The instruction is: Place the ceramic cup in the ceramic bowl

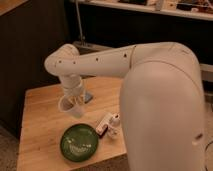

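Here, the ceramic cup [69, 108] is held tilted in the closed gripper [74, 99] above the middle of the table [40, 120], short of the ceramic bowl [80, 143] near the front edge, so a carry frontward and a lowering are called for next.

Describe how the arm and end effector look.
The arm is smooth, rounded, glossy white shells with small dark dots along the forearm. The end effector, above the wooden table by the ceramic cup, looks ribbed and white. No cables show.
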You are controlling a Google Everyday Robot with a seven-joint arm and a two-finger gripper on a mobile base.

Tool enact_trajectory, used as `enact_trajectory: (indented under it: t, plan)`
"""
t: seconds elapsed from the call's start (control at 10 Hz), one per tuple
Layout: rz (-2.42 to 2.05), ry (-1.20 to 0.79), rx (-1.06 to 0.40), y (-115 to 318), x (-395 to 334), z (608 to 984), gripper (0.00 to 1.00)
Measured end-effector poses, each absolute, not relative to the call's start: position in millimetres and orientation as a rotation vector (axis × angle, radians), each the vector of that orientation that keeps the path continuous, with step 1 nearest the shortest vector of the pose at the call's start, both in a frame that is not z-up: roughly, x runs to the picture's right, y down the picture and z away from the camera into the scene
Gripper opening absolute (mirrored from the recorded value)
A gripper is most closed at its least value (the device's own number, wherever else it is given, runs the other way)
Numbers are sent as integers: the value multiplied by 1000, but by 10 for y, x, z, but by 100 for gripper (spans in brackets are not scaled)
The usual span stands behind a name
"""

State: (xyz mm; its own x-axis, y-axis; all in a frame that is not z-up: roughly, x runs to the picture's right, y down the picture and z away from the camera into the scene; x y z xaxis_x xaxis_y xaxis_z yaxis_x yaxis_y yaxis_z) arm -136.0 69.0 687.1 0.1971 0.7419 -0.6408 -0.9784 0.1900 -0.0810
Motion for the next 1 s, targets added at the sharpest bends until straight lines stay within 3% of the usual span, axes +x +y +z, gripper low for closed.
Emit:
enact_trajectory:
  t: [0.4,1.0]
  plan:
    - [1460,480,-667,1210,-1217,6351,0]
    - [1466,389,-846,1709,-1114,6808,0]
